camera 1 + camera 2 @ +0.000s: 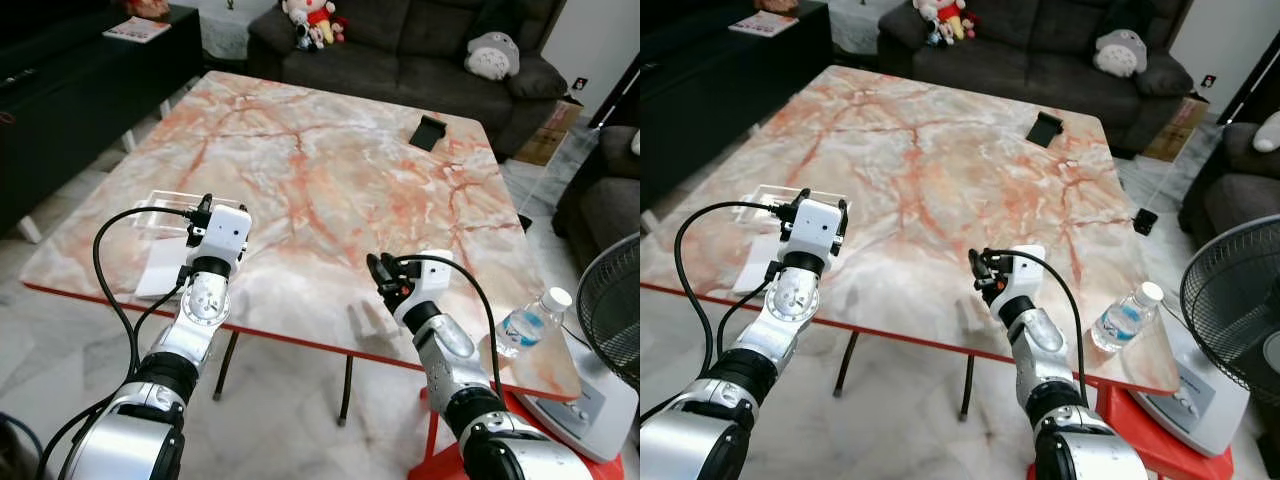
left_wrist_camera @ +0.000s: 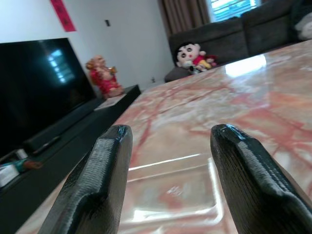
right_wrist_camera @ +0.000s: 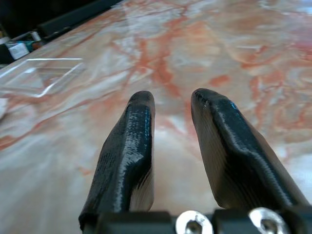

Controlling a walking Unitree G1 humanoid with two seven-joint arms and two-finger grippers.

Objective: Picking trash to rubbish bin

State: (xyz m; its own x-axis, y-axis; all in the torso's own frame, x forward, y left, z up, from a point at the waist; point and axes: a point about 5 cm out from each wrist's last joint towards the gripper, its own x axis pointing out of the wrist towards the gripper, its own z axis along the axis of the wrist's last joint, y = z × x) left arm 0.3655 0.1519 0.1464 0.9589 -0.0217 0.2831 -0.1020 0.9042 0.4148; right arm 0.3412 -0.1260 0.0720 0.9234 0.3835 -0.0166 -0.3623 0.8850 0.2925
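Note:
A clear plastic tray [image 1: 160, 211] lies near the left edge of the marble table [image 1: 330, 170], with a white sheet of paper [image 1: 160, 268] just in front of it. A plastic water bottle [image 1: 528, 321] stands at the table's front right corner. My left gripper [image 2: 170, 134] hovers well above the near end of the tray [image 2: 175, 190], open, with nothing between its fingers. My right gripper [image 1: 383, 270] is over bare marble near the front edge, well left of the bottle. Its fingers [image 3: 139, 126] stand a little apart and hold nothing.
A small black object [image 1: 429, 131] lies at the far right of the table. A dark sofa [image 1: 420, 40] with plush toys stands behind, a black TV cabinet [image 1: 80, 70] on the left. A fan [image 1: 612, 310] stands close to the right front corner.

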